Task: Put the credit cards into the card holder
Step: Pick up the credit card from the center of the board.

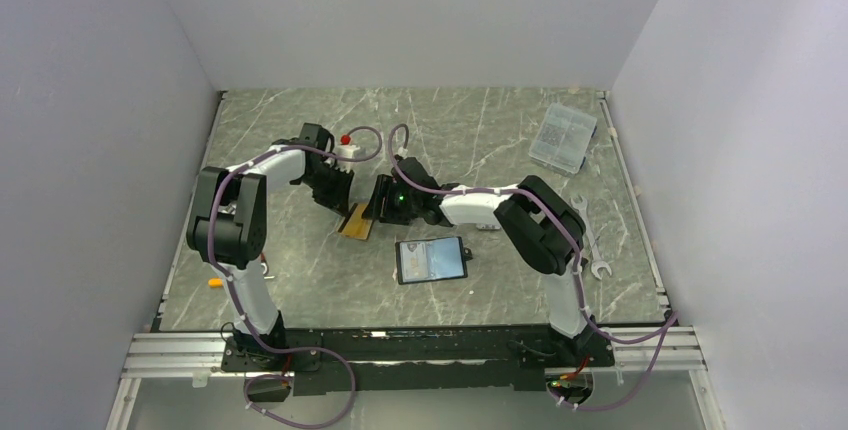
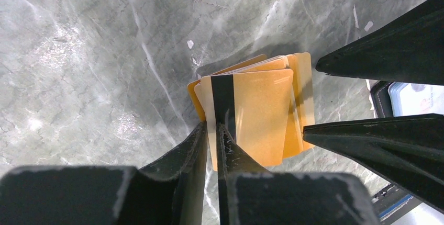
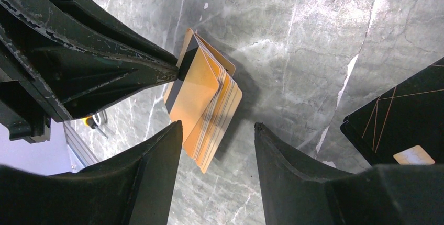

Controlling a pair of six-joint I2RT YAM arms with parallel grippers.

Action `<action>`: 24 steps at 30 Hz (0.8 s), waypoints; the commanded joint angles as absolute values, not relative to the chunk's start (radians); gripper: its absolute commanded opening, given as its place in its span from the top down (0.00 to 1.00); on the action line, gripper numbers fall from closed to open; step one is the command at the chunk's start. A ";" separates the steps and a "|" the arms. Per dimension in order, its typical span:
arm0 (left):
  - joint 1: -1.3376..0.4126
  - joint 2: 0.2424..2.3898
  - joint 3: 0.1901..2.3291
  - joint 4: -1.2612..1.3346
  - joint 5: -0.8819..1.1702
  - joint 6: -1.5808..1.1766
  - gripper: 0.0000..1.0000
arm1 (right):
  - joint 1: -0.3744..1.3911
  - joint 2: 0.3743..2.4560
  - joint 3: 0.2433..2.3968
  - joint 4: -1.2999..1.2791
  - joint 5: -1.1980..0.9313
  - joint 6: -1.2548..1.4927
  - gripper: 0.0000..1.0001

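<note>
1. Credit cards: a fanned orange-gold stack on the table, at the left pincer's tips and just ahead of the right pincer's spread jaws.
2. Left pincer is clenched on the uppermost one's edge; right pincer is released and empty.
3. Probably light, stiff and slick, so pinch a single edge, since neighbours may slide.
4. Card holder lies open beside the right pincer.

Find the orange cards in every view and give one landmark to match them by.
Top external: cards just left of centre, between the two arms' tips.
Left wrist: cards at centre, fanned, just past the camera's own fingers.
Right wrist: cards left of centre, above the gap between the camera's own fingers.
Shared landmark: left gripper, pinching the cards at the black stripe.
</note>
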State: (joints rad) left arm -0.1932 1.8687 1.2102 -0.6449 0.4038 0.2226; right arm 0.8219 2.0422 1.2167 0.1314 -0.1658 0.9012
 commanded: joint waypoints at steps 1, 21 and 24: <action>-0.179 1.840 1.198 -0.639 0.426 0.245 0.85 | 0.821 2.061 1.212 0.082 -0.130 0.899 0.44; -0.175 1.834 1.186 -0.653 0.494 0.248 0.94 | 0.793 2.004 1.133 0.465 -0.393 1.014 0.51; -0.174 1.835 1.185 -0.651 0.494 0.249 0.94 | 0.799 2.028 1.140 0.473 -0.405 1.027 0.52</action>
